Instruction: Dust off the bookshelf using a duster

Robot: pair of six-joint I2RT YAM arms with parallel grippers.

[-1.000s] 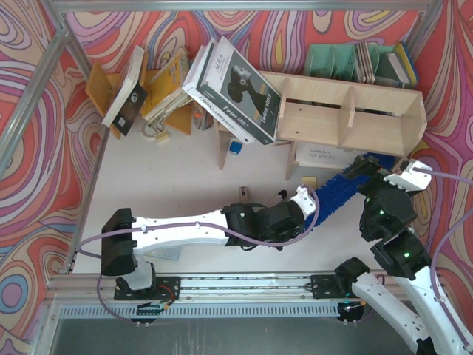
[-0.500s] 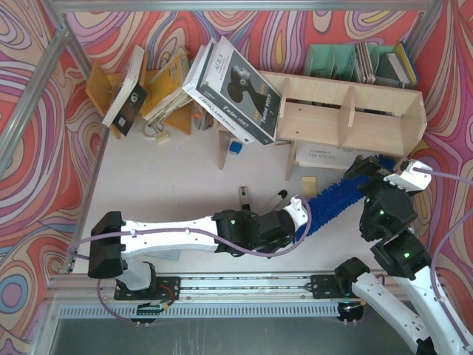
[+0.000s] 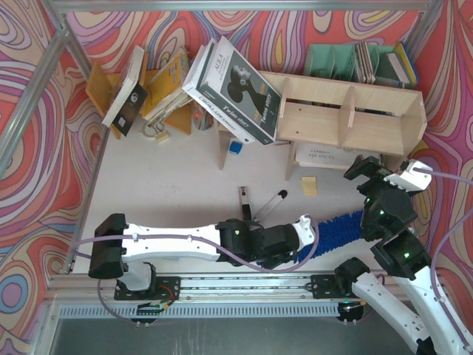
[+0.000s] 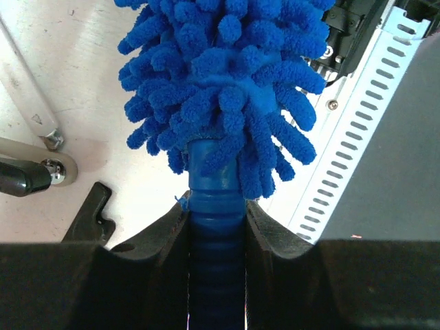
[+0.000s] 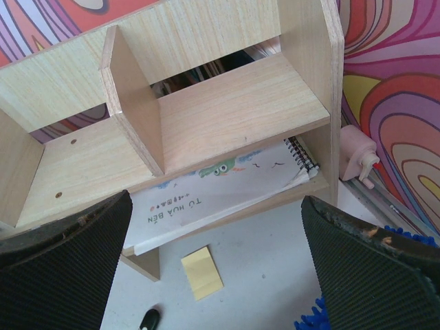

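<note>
Only thing I can properly read is on the spiral pad tucked under the lower board of the bookshelf. Its cover says "TU HUA BEN", upside down from the right wrist camera. The big book leaning at the shelf's left end has white lettering, maybe "Twins", but the rest is too small to make out.

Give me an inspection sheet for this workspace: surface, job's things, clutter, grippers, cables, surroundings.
Surface: white table, no spills seen.
Job's things: duster near the front rail, apart from the bookshelf.
Clutter: sticky note, hand tools, notebook under the bookshelf, leaning books.
Grippers: left gripper shut on the duster handle; right gripper open, empty, facing the bookshelf.
Cables: purple cables on both arms, no snag seen.
Surroundings: swirl-patterned walls, metal frame.
</note>
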